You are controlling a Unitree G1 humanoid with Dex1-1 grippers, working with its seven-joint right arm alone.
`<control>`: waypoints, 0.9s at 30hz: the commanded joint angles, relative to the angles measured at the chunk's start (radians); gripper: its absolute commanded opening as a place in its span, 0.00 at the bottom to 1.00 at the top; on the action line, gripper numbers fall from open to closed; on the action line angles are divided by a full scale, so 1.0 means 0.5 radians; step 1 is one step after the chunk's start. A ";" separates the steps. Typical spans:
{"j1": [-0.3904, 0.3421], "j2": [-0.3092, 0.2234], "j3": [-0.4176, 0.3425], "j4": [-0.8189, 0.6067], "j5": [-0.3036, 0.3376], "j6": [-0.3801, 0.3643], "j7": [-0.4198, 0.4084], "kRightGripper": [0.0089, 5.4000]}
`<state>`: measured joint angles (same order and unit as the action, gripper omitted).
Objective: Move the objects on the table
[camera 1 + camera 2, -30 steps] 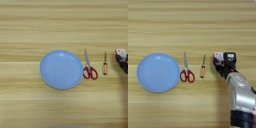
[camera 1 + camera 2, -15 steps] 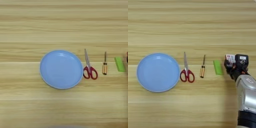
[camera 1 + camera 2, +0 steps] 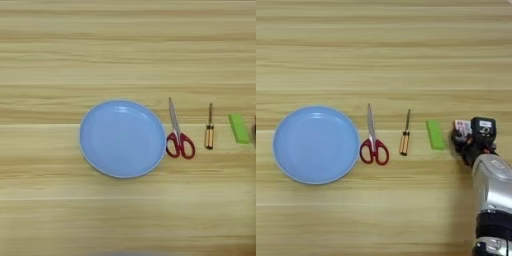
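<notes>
On the wooden table lie four objects in a row. Red-handled scissors are second from the left, blades pointing away from me. To their right is a thin screwdriver with an orange-brown handle, then a small bright green block. My right gripper sits just right of the block, a small gap apart, part open and holding a small white-and-pink box. The silver forearm runs down to the bottom right corner. The left eye view shows the scissors, screwdriver and block.
A round light blue plate lies left of the scissors, with nothing on it; its rim almost touches the scissor handles. Bare wood stretches across the far half of the table and along the near edge.
One second ago my gripper covered the spot where the green block now lies. It has since drawn back to the right, leaving the block free on the table.
</notes>
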<state>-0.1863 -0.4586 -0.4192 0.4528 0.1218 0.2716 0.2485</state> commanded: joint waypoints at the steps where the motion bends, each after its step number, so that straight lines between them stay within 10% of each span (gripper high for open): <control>1: -0.113 -0.111 0.020 0.026 -0.015 -0.086 -0.009 0.39; 27: -0.024 -0.096 0.044 -0.229 0.037 -0.010 -0.029 0.97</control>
<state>-0.1558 -0.4683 -0.3872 0.4037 0.1335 0.2761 0.2463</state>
